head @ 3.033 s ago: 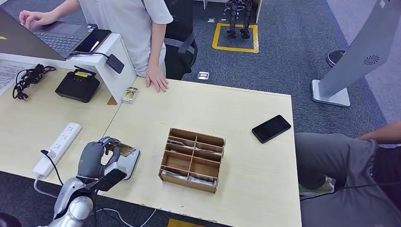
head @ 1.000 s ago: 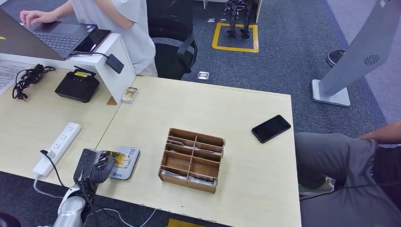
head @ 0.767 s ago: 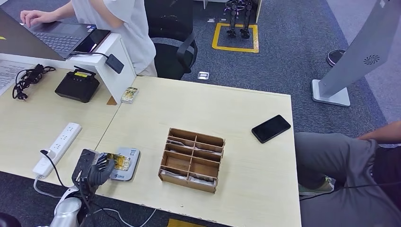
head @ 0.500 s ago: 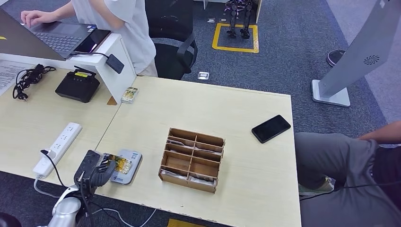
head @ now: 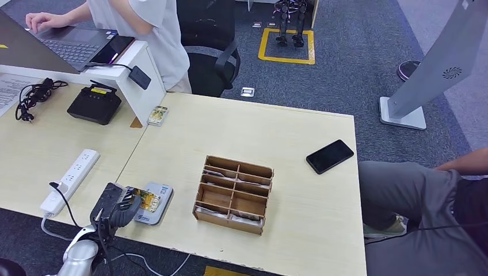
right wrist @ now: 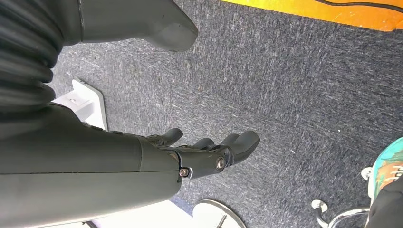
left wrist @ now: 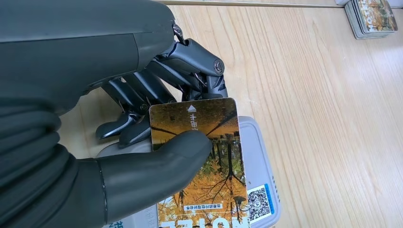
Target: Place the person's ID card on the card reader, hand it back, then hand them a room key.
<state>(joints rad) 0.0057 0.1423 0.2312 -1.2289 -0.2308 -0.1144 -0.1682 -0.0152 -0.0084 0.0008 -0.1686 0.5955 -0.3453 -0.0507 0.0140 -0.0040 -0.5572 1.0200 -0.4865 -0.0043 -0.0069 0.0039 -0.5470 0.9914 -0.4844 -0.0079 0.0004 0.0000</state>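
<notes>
- ID card reader, a flat grey rounded pad (left wrist: 259, 156), sits near the pale wooden desk's (head: 276, 132) front edge, under my left hand (head: 115, 204).
- Autumn-tree printed ID card (left wrist: 204, 166) stays pinched between my thumb and fingers, over the pad; I should lay it flat and centred.
- My right hand (right wrist: 209, 152) hangs loosely spread, holding nothing.

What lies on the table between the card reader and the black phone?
In the head view, the wooden divider box stands between the card reader and the black phone; otherwise bare tabletop.
</notes>
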